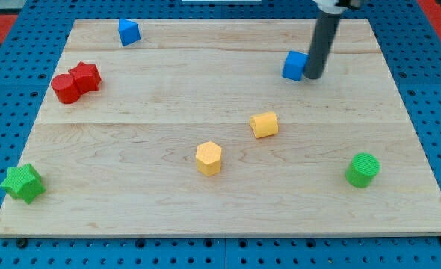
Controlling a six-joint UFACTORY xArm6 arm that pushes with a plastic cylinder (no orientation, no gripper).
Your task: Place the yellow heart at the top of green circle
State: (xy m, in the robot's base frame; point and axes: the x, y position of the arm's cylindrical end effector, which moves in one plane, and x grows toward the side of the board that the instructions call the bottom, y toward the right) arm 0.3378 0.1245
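Right now the rod's tip point(313, 77) sits at the view's top right, touching or just beside the right side of a blue cube point(294, 66); no jaws on this rig, so nothing to open or close. Which yellow block is the heart is hard to tell: probably the one at mid-board point(264, 125), about 7 o'clock from the tip, the other yellow block point(208, 158) farther the same way. Green circle point(363, 169) lies at 4 o'clock from the likely heart, so it needs pushing rightward to land at 12 o'clock of the circle.

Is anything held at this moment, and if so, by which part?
Nothing is held. The arm ends in a plain rod; my tip rests on the board against the right side of the blue cube. The yellow heart and the green circle lie untouched.
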